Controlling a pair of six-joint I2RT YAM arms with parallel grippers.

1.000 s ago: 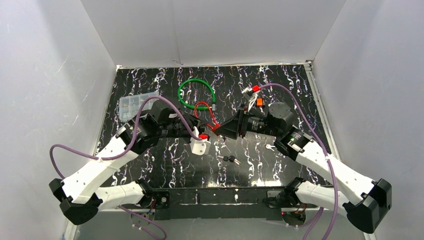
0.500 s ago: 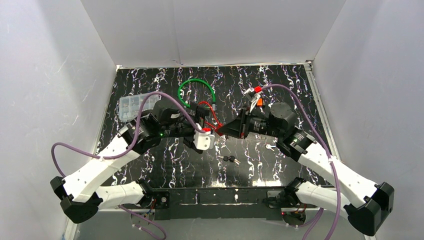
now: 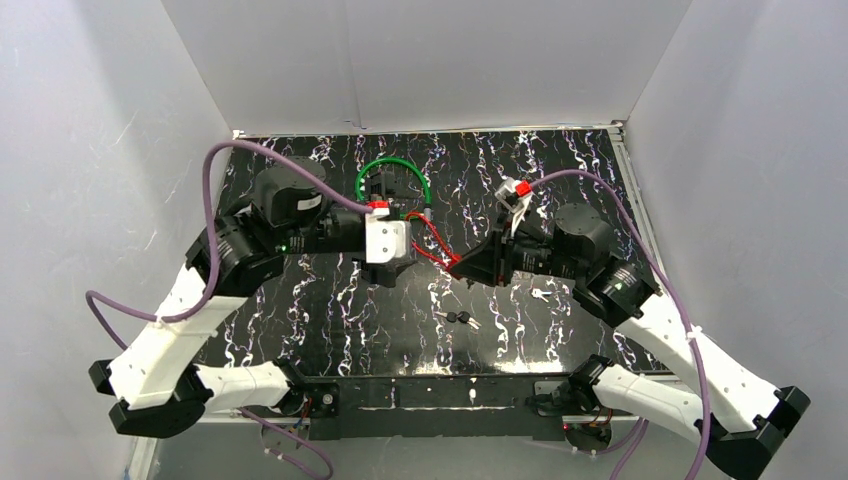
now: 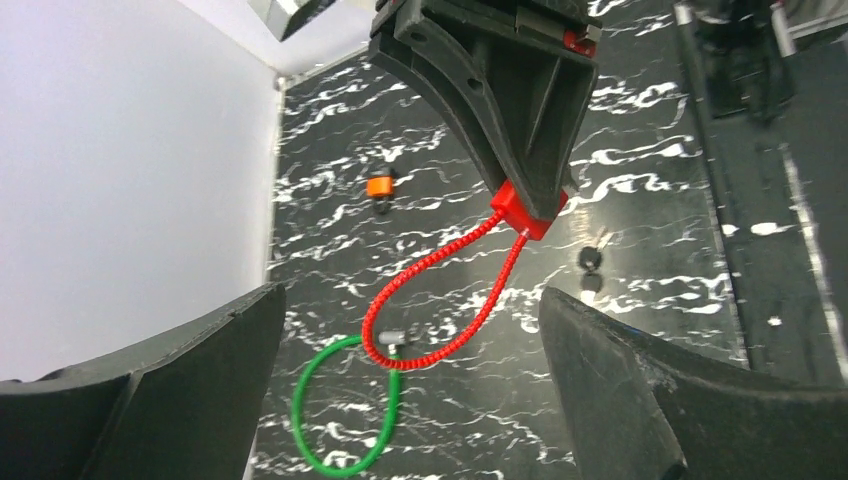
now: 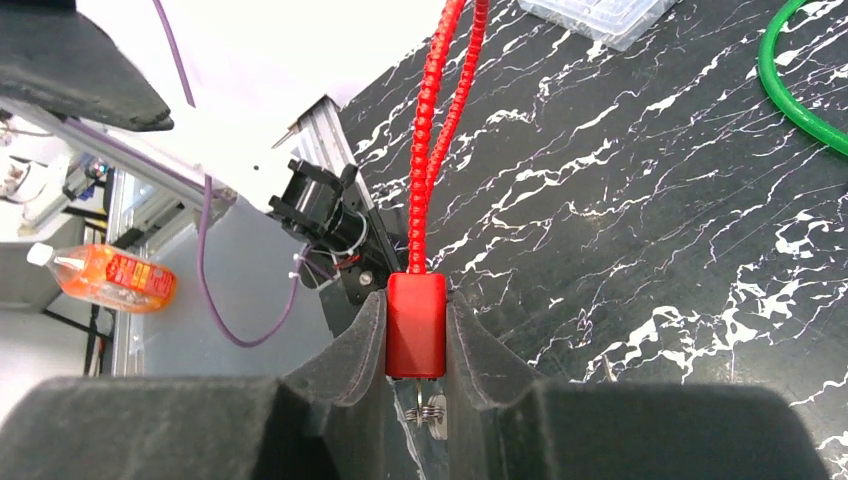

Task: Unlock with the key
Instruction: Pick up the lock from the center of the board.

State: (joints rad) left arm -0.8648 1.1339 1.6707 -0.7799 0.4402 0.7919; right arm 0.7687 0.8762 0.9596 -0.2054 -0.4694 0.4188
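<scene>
Robotics lab test cell: white panels (image 3: 420,60) box in a black marbled surface (image 3: 330,300), aluminium rail (image 3: 635,200) edging it.

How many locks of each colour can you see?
red lock: 1, pinched in the right claw
green lock: 1
orange lock: 1
Total: 3

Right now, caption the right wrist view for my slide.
Right hand clamps red lock body, cable trailing over marbled table.
</scene>
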